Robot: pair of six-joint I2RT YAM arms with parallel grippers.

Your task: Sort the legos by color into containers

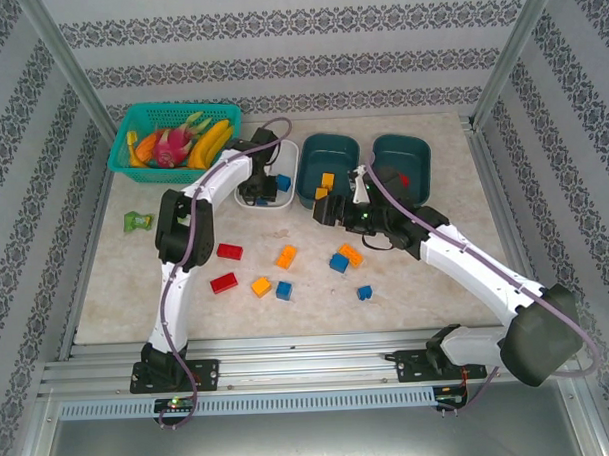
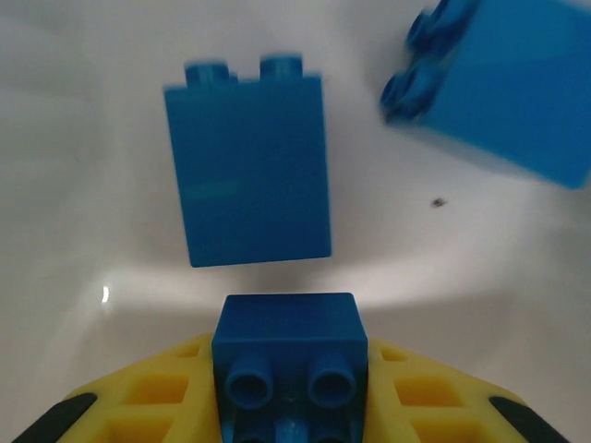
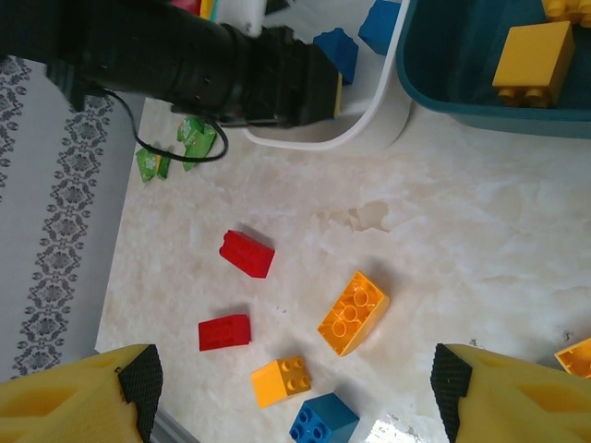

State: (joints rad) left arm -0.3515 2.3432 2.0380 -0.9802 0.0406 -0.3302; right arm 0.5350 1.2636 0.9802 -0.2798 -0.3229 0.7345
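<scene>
left claw [image 2: 286, 374]: closed on a small blue brick [image 2: 286, 337], which I see pinched between the yellow fingers [image 2: 148, 401] with its studs facing the wrist camera. The claw is down inside the white tub [image 1: 245, 195].
white tub: on the far half of the bench [image 1: 117, 295], left of centre, just beside the basket. Two loose blue bricks [image 2: 247, 171] [image 2: 503, 83] lie on its floor ahead of the held one.
right claw [image 3: 295, 386]: jaws wide apart with nothing between them. It hangs over the bench in front of the middle teal tub [image 1: 327, 147].
middle teal tub: just right of the white tub. I see orange bricks [image 1: 327, 180] inside.
right teal tub [image 1: 402, 145]: last in the row. A bit of red [image 1: 404, 179] shows inside; the right arm hides the rest.
stray bricks: mid-bench, I count two red [image 1: 229, 252] [image 1: 223, 283], three orange [image 1: 261, 287] [image 1: 286, 257] [image 1: 349, 253] and three blue [image 1: 284, 290] [image 1: 339, 263] [image 1: 364, 293].
basket [image 1: 131, 119]: far left corner, toy fruit inside.
green wrapper [image 1: 137, 221]: near the bench's left edge.
</scene>
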